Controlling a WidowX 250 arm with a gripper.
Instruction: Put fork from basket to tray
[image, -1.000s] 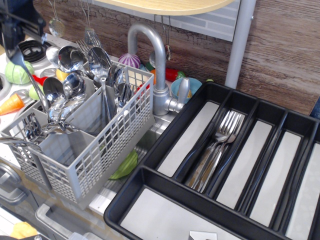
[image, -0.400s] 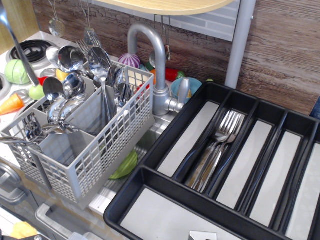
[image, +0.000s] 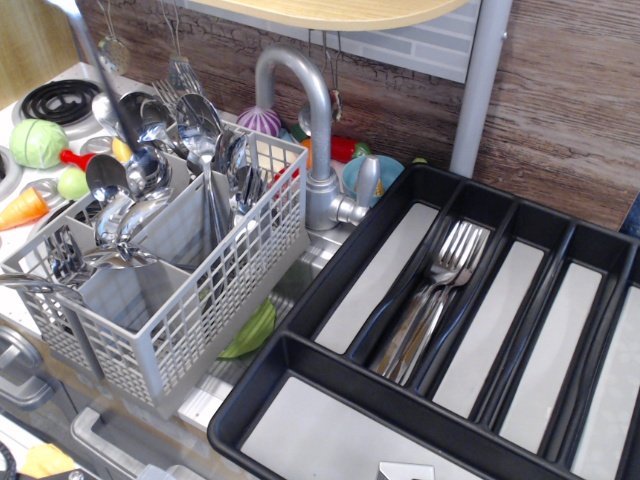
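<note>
Standing at left on the counter, the basket (image: 190, 300) is grey, grid-walled and split into compartments. Its rear compartments hold a crowd of spoons (image: 140, 170), bowls up, handles down. Fork tines (image: 183, 75) rise behind them at the basket's back edge. More cutlery lies low in the left front compartment, partly hidden by the wall; the near front compartment shows only its grey floor.

A slim metal shaft (image: 100, 60) slants from the top left corner of the frame down to the spoon cluster. Whether it is a fork or a spoon handle cannot be told, as both ends are hidden.

The gripper is nearly closed on the slim metal shaft.

The tray (image: 330, 290) fills the right and lower part of the view: black, with long parallel compartments and one crosswise compartment along the near edge, all with pale grey floors. Several forks (image: 430, 295) lie stacked in the second long compartment from the left, tines toward the wall, handles toward the camera. The other long compartments show bare floors. A small pale object (image: 405, 471) sits at the bottom edge in the crosswise compartment, cut off by the frame.

Between basket and tray stands a grey tap (image: 312, 130). Toy vegetables (image: 40, 142) lie on the stove (image: 50, 98) at far left
</note>
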